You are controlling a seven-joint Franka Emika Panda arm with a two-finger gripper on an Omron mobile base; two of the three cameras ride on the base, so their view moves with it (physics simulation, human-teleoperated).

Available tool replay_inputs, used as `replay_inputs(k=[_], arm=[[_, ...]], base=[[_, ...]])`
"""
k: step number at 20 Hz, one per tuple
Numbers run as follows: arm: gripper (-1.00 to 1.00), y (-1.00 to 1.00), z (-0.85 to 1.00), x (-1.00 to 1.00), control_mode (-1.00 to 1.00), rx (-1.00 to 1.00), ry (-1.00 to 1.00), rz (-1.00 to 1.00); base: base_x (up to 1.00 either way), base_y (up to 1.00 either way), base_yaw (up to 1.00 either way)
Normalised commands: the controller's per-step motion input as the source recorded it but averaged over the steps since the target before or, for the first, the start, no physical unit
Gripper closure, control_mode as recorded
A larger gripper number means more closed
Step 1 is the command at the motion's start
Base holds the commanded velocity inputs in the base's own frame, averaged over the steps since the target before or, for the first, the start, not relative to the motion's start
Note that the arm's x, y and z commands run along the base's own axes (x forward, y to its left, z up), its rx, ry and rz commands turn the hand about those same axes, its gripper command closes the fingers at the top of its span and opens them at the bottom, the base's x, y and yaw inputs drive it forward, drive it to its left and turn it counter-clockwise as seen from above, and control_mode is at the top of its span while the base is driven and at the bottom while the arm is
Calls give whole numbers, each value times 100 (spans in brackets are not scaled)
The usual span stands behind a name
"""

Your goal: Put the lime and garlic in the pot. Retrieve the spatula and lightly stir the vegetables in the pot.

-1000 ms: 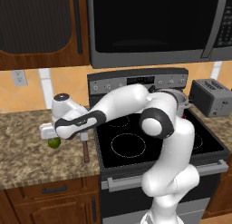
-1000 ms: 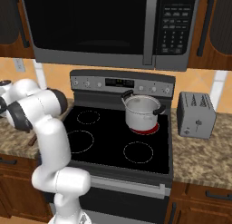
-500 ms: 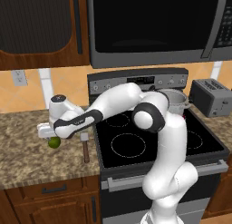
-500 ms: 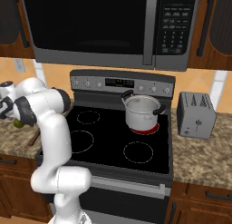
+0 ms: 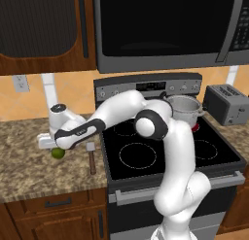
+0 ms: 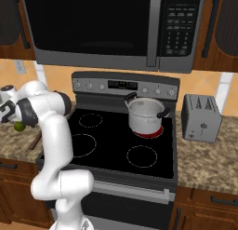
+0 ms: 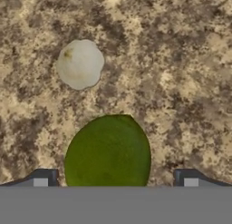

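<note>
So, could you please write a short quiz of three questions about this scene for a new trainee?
1. True or false: the lime lies between the open pincer tips.
2. Where does the pot stand? A) on the stove B) on the counter C) in the microwave
3. Fill in: the pale bulb beyond the lime in the hand view is the ____.

Key: 1 true; 2 A; 3 garlic

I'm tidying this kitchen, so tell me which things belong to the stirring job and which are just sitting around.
Belongs to the job:
lime
garlic
pot
spatula

Just sitting around:
toaster
microwave
stove
</note>
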Motion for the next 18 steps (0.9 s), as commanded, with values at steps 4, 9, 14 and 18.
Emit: replay_inputs(k=[4, 9, 14, 18], arm=[[-100, 3, -20, 1, -100, 0, 0, 0], [-100, 4, -22, 1, -100, 0, 0, 0], [100, 0, -6, 0, -100, 0, 4, 0], [100, -5, 7, 1, -100, -1, -2, -2]], base=[[0, 0, 0], [0, 0, 0], [0, 0, 0], [0, 0, 0]])
